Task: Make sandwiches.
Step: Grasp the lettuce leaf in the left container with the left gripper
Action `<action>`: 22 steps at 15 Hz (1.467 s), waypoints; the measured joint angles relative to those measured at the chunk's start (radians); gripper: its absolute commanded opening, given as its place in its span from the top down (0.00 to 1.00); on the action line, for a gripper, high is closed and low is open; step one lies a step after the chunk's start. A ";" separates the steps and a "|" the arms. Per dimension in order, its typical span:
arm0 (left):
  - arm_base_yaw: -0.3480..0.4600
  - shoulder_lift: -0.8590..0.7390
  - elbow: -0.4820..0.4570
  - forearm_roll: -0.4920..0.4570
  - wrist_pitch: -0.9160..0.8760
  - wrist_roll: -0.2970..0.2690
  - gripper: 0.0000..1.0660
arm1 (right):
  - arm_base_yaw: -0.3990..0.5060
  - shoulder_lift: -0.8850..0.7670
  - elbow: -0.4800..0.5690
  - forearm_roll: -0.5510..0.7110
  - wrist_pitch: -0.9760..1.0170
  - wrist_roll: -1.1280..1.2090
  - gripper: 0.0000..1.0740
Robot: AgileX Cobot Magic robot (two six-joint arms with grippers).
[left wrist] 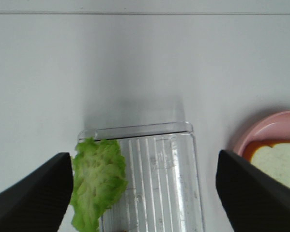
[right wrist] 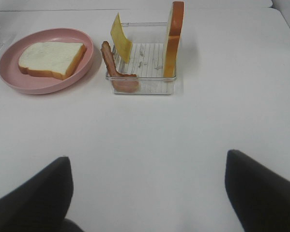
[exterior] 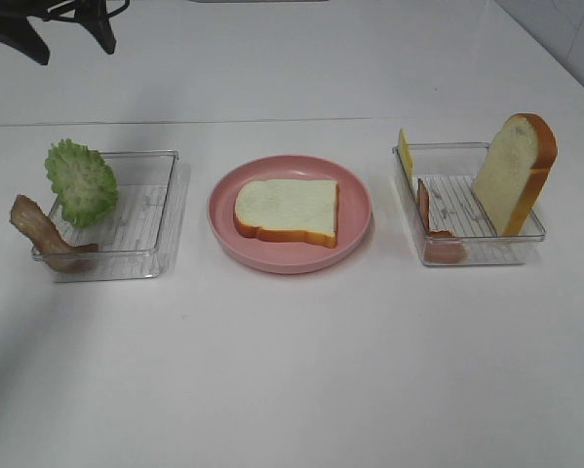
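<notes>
Left gripper [left wrist: 142, 162] spread wide and empty, the lettuce [left wrist: 97, 181] ahead of it in the clear tray [left wrist: 169, 164] left of the pink plate [exterior: 290, 255]. Right gripper [right wrist: 147, 162] also spread and empty, well short of the plate, where one bread slice [exterior: 287, 212] lies flat.

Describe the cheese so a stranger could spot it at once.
Start at the pink plate mid-table; the clear tray on its right-arm side holds three pieces. The cheese stands against the wall nearest the plate: a thin yellow square, unlike the reddish bacon beside it and the thick bread opposite.
</notes>
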 measured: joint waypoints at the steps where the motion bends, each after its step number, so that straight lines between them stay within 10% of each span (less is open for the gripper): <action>1: 0.017 -0.002 0.025 0.000 0.002 0.000 0.28 | 0.000 0.000 0.000 0.000 0.000 0.000 0.25; 6: 0.076 -0.009 0.195 0.026 0.005 0.004 0.28 | 0.000 0.000 0.000 0.000 0.000 0.000 0.25; 15: 0.030 0.086 0.213 0.009 -0.043 0.013 0.31 | 0.000 0.000 0.000 0.000 0.000 0.000 0.25; 22: 0.024 0.120 0.213 0.006 -0.043 0.015 0.81 | 0.000 0.000 0.000 0.000 0.000 0.000 0.25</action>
